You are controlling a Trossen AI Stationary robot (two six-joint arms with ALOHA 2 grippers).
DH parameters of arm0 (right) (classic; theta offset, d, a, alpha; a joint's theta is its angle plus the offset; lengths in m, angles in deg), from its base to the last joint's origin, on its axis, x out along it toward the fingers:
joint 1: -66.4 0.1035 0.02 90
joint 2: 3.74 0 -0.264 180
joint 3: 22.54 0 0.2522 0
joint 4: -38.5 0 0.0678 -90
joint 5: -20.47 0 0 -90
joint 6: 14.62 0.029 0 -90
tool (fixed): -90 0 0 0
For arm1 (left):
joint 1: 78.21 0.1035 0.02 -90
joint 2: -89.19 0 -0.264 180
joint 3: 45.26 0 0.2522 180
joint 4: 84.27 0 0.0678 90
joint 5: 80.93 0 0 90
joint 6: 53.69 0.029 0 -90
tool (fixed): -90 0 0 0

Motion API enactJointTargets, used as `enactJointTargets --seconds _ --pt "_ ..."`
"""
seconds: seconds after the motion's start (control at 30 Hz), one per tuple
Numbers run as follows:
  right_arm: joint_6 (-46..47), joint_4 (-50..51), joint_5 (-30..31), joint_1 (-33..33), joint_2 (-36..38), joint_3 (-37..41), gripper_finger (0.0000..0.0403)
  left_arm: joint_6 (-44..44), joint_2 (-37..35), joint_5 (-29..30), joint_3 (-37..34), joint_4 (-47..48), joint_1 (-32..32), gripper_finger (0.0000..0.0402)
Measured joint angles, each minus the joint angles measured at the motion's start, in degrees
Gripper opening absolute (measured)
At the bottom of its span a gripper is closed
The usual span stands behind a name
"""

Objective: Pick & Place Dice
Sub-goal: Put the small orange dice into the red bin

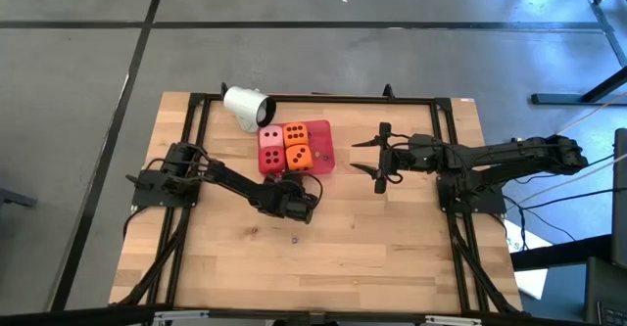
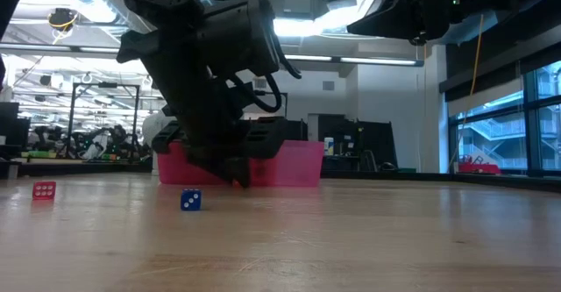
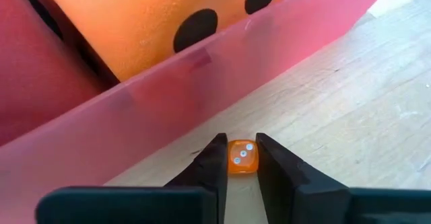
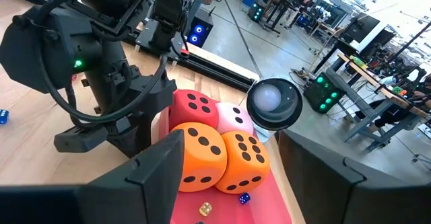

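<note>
One small orange die point(image 3: 242, 158) sits pinched between the left end effector point(image 3: 241, 158) fingers, just beside the pink tray point(image 3: 202, 96); right end effector point(image 1: 381, 159) spread open, well apart.

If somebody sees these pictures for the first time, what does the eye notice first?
Probably the four big soft dice, pink, red and two orange, packed in the red tray towards the table's back, with the white cup lying beside it. Then the left gripper just outside the tray's wall, closed on a tiny orange die.
</note>
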Motion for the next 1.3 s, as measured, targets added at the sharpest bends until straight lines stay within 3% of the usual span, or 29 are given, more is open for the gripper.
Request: enactJointTargets --seconds 0.23,0.6,1.03,1.3 --pt "0.00 0.01 0.01 0.01 0.00 0.00 0.0242 6.37 0.00 -0.02 0.00 -5.75 0.00 0.0055" --pt "0.00 0.01 0.02 0.01 0.00 0.00 0.0242 28.25 -0.08 -0.96 0.00 -24.47 1.08 0.0055" --pt "-0.02 0.15 0.02 0.02 0.00 0.00 0.0242 43.65 -6.80 -5.13 0.00 -28.44 8.69 0.0055" --pt "-0.04 0.17 0.04 0.00 0.00 0.00 0.0242 46.19 -8.04 -8.94 0.04 -28.78 14.33 0.0055"
